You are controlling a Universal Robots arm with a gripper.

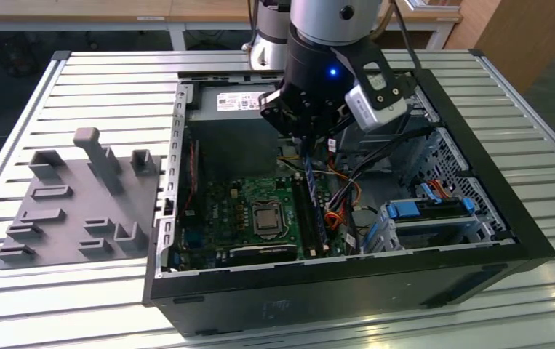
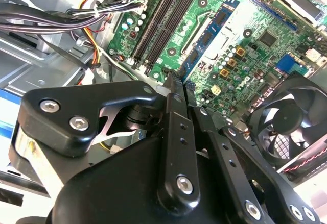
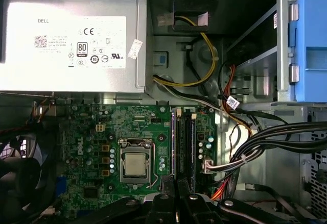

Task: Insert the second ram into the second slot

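My gripper (image 1: 306,147) hangs inside the open computer case (image 1: 510,218), above the motherboard's memory slots (image 1: 314,214). Its black fingers (image 2: 171,106) are pressed together in the second wrist view. They pinch the second ram (image 2: 210,31), a thin green board with bluish chips that runs on from the fingertips over the motherboard. In the exterior view the ram (image 1: 308,174) is a thin bluish strip below the gripper, in line with the slots. The first wrist view has the gripper (image 3: 176,197) just short of the near end of the long black slots (image 3: 185,147).
Near the slots are a silver power supply (image 3: 71,35), the CPU socket (image 3: 135,163) and a bundle of black and coloured cables (image 3: 265,137). A blue drive bracket (image 1: 433,211) and a fan (image 2: 291,127) sit in the case. A grey fixture (image 1: 73,203) lies outside it, at the exterior view's left.
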